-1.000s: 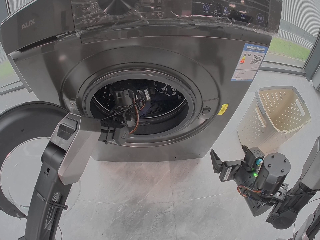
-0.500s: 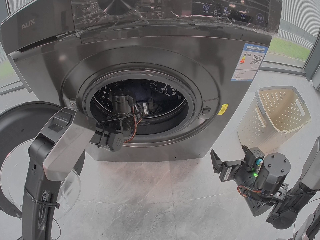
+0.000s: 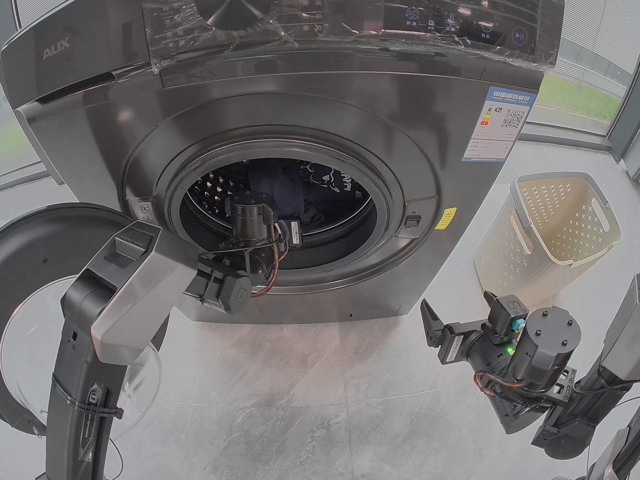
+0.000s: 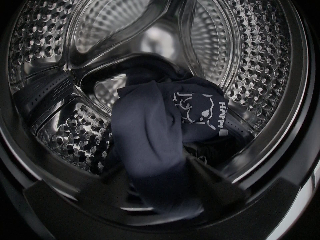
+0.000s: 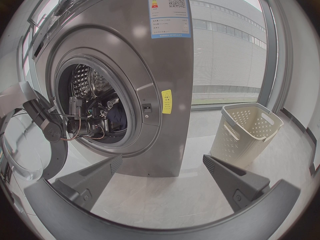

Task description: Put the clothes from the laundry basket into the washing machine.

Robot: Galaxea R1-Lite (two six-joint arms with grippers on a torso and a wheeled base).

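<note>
A dark navy garment (image 4: 150, 130) with white print lies in the washing machine's drum (image 4: 260, 50); through the round opening it appears as a dark heap (image 3: 293, 185). My left gripper (image 4: 153, 187) is at the mouth of the drum, open, its fingers either side of the garment's near end. The cream laundry basket (image 3: 560, 228) stands on the floor right of the machine, and no clothes show in it. My right gripper (image 3: 460, 311) hangs open over the floor in front of the basket (image 5: 246, 130), holding nothing.
The machine's round door (image 3: 40, 288) is swung open to the left, beside my left arm. The grey washing machine (image 3: 280, 101) stands straight ahead. Bare tiled floor (image 3: 320, 395) lies between the machine and my right arm. Glass walls run behind the basket.
My left arm has drawn back from deep in the drum toward the opening, and more of the navy garment now shows behind it. The right arm and the basket have not moved.
</note>
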